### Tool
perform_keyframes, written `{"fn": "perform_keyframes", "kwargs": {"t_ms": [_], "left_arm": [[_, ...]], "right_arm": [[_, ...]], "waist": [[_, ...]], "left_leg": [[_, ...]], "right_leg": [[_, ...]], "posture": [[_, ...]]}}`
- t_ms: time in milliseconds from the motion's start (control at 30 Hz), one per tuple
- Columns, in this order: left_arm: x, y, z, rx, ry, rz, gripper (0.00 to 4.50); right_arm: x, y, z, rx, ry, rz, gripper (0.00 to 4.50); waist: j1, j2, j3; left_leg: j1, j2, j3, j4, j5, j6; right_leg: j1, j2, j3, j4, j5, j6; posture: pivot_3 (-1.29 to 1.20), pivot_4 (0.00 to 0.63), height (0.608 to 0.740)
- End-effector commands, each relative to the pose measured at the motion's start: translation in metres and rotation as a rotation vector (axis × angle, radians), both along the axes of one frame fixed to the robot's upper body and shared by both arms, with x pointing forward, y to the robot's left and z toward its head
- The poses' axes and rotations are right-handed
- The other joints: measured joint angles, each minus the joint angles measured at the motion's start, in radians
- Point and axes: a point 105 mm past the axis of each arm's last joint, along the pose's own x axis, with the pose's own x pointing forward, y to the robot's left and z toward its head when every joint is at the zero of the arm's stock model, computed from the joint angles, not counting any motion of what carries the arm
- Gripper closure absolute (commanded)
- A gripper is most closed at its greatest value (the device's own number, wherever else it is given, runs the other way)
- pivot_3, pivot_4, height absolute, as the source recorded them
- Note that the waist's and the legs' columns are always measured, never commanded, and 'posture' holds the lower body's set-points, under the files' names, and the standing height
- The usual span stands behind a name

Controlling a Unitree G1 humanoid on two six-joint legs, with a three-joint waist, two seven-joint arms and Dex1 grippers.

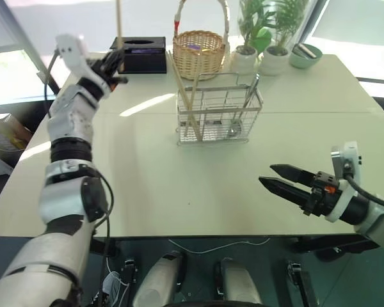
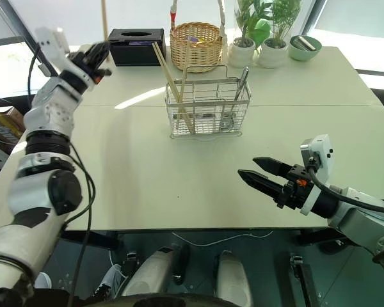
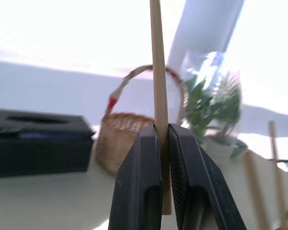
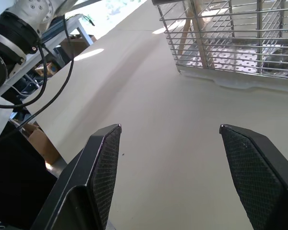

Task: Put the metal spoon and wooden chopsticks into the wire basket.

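Left eye view shows the left gripper (image 1: 115,66) raised at the far left of the pale cream table (image 1: 147,185), near the black rectangular tissue box (image 1: 139,54). Its two black fingers (image 3: 139,182) are pressed together on one long pale-tan wooden chopstick (image 3: 158,91), which stands upright and rises well above the fingers. The silvery rectangular wire-grid basket (image 1: 219,115) stands at the middle of the table, toward the far side. Other wooden chopsticks (image 1: 187,102) already lean inside its left part, with their tops above the rim. The slim shiny metal spoon (image 1: 248,99) stands tilted in the right part of this basket, bowl down. Behind the wire basket is the round woven wicker basket (image 1: 199,52) with a tall handle, and to the right of it two small green plants in white pots (image 1: 259,54) and a pale green bowl (image 1: 305,55). The right gripper (image 1: 283,179) hovers over the near right of the table, its fingers apart and holding nothing, pointing to the left.
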Motion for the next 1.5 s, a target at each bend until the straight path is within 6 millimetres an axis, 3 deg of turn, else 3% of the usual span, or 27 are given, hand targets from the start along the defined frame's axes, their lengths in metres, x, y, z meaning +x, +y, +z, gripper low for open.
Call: {"fn": "perform_keyframes", "kwargs": {"t_ms": [33,200,400,700,1267,1367,1500], "left_arm": [[-0.016,-0.048,0.033,0.008,-0.125,-0.124,4.45],[-0.018,-0.095,0.012,0.077,-0.129,-0.205,4.45],[-0.018,-0.123,-0.029,0.162,-0.111,-0.224,4.45],[-0.021,-0.127,-0.074,0.275,-0.099,-0.195,4.45],[-0.031,-0.116,-0.085,0.301,-0.099,-0.131,4.45],[-0.029,-0.114,-0.082,0.293,-0.092,-0.126,3.27],[-0.025,-0.11,-0.077,0.28,-0.085,-0.111,1.23]], "right_arm": [[-0.001,0.003,0.011,0.006,-0.066,0.001,1.12],[-0.003,0.004,0.013,0.011,-0.08,-0.017,1.12],[-0.008,0.001,0.015,0.013,-0.091,-0.063,1.12],[-0.006,-0.014,0.026,0.021,-0.14,-0.168,1.12],[0.001,-0.015,0.026,0.015,-0.134,-0.159,1.12],[0.002,-0.015,0.025,0.016,-0.133,-0.157,1.12],[0.004,-0.016,0.025,0.022,-0.131,-0.162,1.12]], "waist": [[0.0,0.0,0.0],[-0.003,0.0,0.0],[0.001,0.0,0.0],[0.001,0.001,0.0],[0.001,0.002,-0.001],[0.001,0.001,-0.001],[-0.002,0.001,-0.001]], "left_leg": [[0.0,0.0,0.0,0.001,0.0,0.0],[0.001,0.0,0.0,0.002,0.0,0.0],[0.001,0.0,0.0,0.001,0.0,0.001],[0.004,0.0,0.0,0.002,0.0,0.0],[0.005,0.0,0.0,0.002,-0.001,0.0],[0.004,0.0,0.0,0.002,0.0,0.0],[0.004,0.0,0.0,0.002,-0.001,0.0]], "right_leg": [[0.0,0.0,0.0,0.0,0.0,0.0],[0.001,0.0,0.0,0.001,0.0,0.0],[0.001,0.0,0.0,0.0,0.0,0.0],[0.004,0.0,0.0,0.0,0.0,0.0],[0.006,0.0,0.0,-0.001,-0.001,-0.001],[0.006,0.0,0.0,-0.001,-0.001,-0.001],[0.005,0.0,0.0,-0.001,0.0,-0.001]], "posture": [[0.0,0.15,0.725],[0.0,0.15,0.725],[0.0,0.15,0.725],[0.0,0.15,0.725],[0.0,0.15,0.725],[0.0,0.15,0.725],[0.0,0.15,0.725]]}}
